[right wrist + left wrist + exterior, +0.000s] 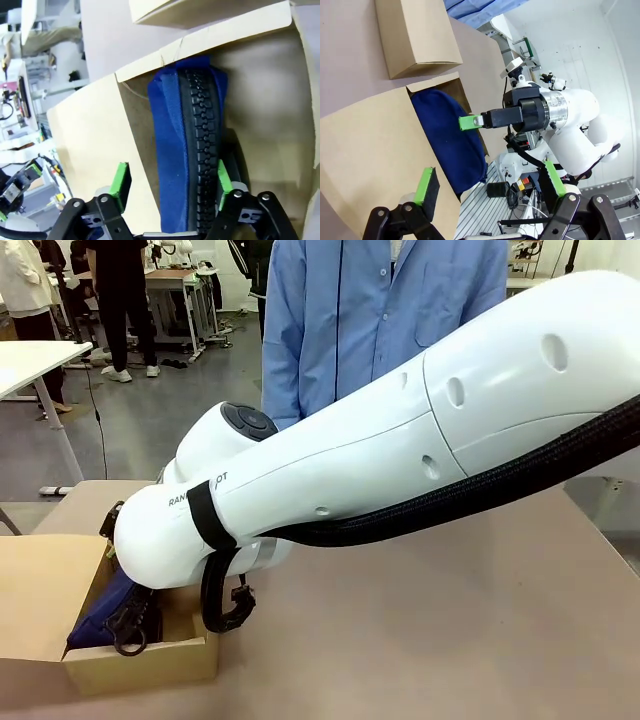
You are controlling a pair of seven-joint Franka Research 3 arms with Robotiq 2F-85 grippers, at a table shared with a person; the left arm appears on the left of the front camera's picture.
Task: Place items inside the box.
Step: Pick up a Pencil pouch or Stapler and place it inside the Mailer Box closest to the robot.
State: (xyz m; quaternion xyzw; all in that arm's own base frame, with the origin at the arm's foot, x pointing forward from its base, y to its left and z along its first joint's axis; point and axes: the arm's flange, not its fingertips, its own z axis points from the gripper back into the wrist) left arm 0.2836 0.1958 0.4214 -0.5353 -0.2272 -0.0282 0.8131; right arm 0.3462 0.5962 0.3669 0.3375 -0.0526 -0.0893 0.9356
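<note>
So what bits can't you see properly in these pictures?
- Front view: the right arm covers much of the inside of the box, and the left edge cuts it off.
- Right wrist view: the navy zip pencil case hides the box floor, so anything beneath it cannot be told.
- Right wrist view: whether the open right gripper touches the case is unclear; its pads sit near the case's sides.

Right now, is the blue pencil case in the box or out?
In. The navy pencil case lies between the cardboard walls of the box, zip showing.
</note>
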